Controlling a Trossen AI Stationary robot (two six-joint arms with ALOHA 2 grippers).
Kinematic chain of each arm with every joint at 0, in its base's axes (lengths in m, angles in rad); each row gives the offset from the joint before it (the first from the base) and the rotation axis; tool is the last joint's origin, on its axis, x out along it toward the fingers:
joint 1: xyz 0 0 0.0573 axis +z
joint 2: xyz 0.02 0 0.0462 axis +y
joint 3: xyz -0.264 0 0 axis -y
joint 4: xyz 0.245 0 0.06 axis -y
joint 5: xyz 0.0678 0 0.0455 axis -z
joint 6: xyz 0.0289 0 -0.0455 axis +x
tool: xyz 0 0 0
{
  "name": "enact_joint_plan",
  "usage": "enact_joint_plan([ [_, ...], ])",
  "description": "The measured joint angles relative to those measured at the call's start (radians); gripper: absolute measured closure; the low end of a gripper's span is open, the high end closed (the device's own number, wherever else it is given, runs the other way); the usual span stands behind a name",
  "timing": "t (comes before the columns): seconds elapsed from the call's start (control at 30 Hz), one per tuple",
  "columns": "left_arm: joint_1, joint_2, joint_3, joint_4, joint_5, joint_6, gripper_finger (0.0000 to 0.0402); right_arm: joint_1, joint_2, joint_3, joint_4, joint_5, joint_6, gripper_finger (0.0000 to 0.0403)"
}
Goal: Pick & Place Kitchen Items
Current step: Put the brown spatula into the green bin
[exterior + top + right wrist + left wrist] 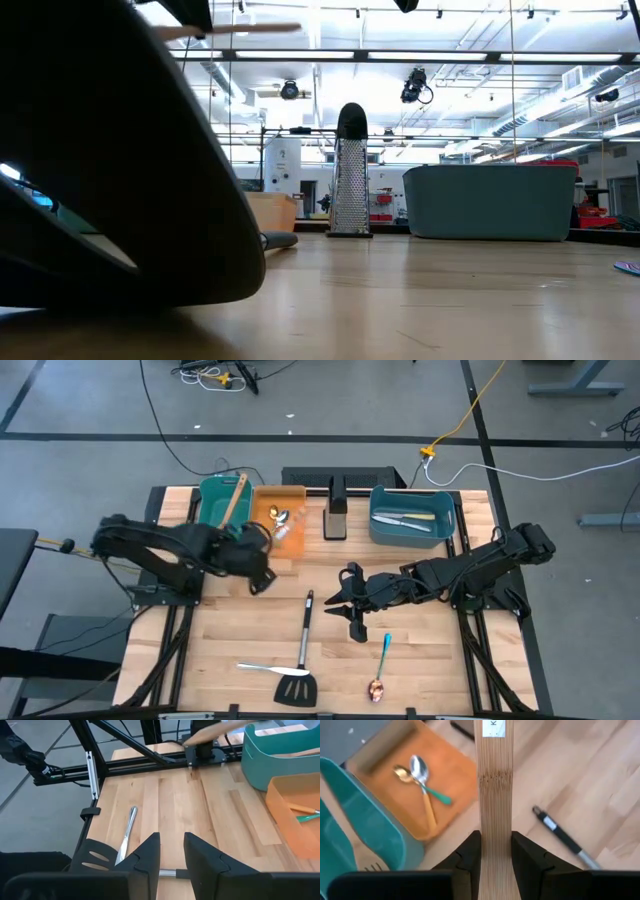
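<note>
My left gripper (262, 546) is shut on a pale wooden spatula (495, 780), held in the air by the near edge of the orange bin (290, 495). The spatula also shows at the top of the low view (235, 30). My right gripper (338, 600) is only slightly open, and its fingers (147, 855) stand just above the steel handle (167, 873) of the black slotted turner (300, 650), which lies flat on the table. A blue-handled copper spoon (381, 660) and a silver knife (262, 668) lie on the table near the front. My left gripper pinches the spatula's flat bamboo shaft (495, 845) between its two fingers, which lie along it. The spatula sticks out forward past the fingertips. It is lifted clear of the table and lies about level.
The teal bin (215, 510) holds a wooden fork (235, 498). The orange bin holds a gold spoon and a green-handled spoon (422, 780). The blue bin (380, 530) holds knives (410, 517). A steel grater (335, 510) stands between the orange and blue bins.
</note>
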Motion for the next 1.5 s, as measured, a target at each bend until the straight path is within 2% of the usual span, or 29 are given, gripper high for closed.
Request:
enact_joint_plan([
  [0.23, 0.000, -0.117, 0.000, -0.001, -0.057, 0.007, 0.0312, 0.000, 0.000, 0.000, 0.001, 0.000, -0.003, 0.0305],
  [0.63, 0.019, -0.224, 0.000, -0.026, -0.141, 0.020, 0.0312, 0.000, 0.000, 0.000, 0.001, 0.000, -0.003, 0.0305],
  [1.17, 0.205, -0.388, 0.000, -0.078, -0.202, 0.043, 0.0312, 0.000, 0.000, 0.000, 0.002, 0.000, 0.004, 0.0305],
  [1.5, 0.319, -0.413, -0.024, -0.091, -0.232, 0.069, 0.0312, 0.000, 0.000, 0.000, 0.004, 0.008, 0.005, 0.0305],
])
